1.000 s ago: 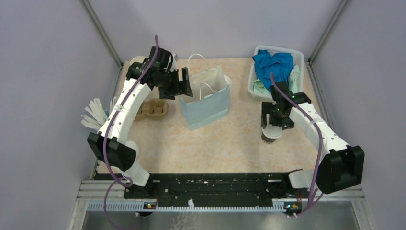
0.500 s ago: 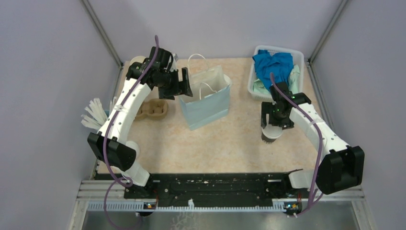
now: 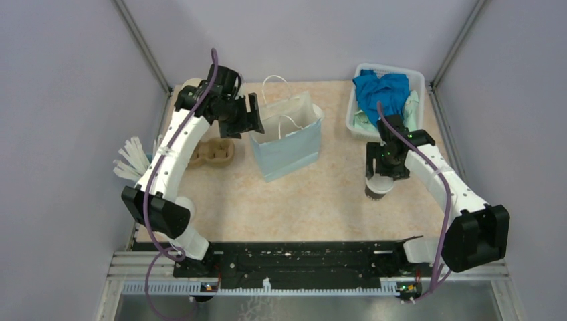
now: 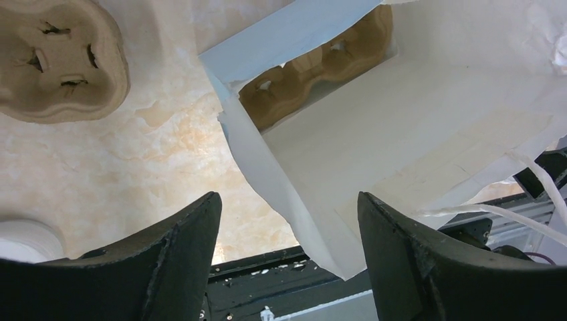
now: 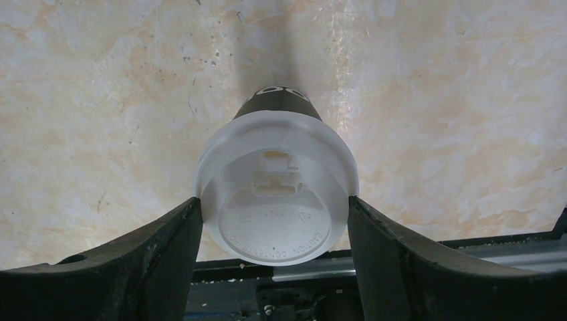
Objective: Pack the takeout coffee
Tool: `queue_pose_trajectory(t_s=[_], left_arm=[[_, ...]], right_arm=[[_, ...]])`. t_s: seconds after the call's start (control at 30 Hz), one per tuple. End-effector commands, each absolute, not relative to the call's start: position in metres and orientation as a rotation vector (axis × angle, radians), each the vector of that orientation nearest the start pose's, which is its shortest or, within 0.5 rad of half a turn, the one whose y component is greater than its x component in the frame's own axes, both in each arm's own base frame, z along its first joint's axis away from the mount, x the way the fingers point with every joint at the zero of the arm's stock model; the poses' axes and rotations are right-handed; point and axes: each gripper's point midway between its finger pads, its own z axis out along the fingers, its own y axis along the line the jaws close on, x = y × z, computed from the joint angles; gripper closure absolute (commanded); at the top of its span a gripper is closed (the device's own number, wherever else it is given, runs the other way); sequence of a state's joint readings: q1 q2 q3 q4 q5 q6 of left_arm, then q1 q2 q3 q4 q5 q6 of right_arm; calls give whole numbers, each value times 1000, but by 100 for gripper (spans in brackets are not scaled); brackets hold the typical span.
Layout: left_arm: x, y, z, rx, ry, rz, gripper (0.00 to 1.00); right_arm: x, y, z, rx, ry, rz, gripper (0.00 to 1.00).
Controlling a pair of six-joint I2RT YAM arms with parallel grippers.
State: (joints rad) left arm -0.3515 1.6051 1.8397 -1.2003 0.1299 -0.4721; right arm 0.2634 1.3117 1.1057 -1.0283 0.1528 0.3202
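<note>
The takeout coffee [image 3: 378, 188], a dark brown cup with a white lid, stands upright on the table at the right. In the right wrist view the takeout coffee [image 5: 275, 167] fills the centre. My right gripper [image 3: 383, 166] is closed on its lid. In the right wrist view the right gripper [image 5: 274, 200] has one finger at each side of the lid's rim. The pale blue paper bag [image 3: 287, 137] stands open at centre. My left gripper [image 3: 249, 115] is open and empty over the bag's left edge. In the left wrist view the left gripper [image 4: 287, 200] straddles that edge.
A pulp cup carrier [image 4: 314, 63] lies inside the bag; another carrier [image 3: 214, 152] sits on the table left of it. A white basket [image 3: 418, 75] with blue cloth stands at back right. White sticks [image 3: 130, 159] fan out at the left edge.
My left gripper has shifted slightly to the left at the bag's edge. The right gripper and the cup have not moved.
</note>
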Motion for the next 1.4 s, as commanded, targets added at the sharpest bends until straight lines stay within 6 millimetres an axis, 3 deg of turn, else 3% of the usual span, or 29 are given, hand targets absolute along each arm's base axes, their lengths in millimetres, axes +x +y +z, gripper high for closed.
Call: queue_pose_trajectory(t_s=[0.0,0.2,0.57,0.7,0.83,1.07,1.2,1.37], left_arm=[[327,-158,288,-134,2541,-458,23],[332,-159,288,-130,2553,-411,41],[336,-155,271,-112,2595,-224,53],[344,-154,271,-72,2566,-197,61],[359,-159,280,10,2495,-218,77],[385,-173,304,166,2334,-269,100],[397,-180,323,239,2235,-294,100],[389,-196,324,314,2103,-418,100]], right_arm=[[251,52,142,105,2706,-35,29],[255,61,158,73,2643,51,33],[258,69,193,53,2549,132,38],[264,76,217,25,2490,191,39],[270,88,252,-40,2411,241,39],[267,131,308,-267,2301,302,40],[257,164,336,-416,2230,328,40],[231,204,360,-606,2162,387,40]])
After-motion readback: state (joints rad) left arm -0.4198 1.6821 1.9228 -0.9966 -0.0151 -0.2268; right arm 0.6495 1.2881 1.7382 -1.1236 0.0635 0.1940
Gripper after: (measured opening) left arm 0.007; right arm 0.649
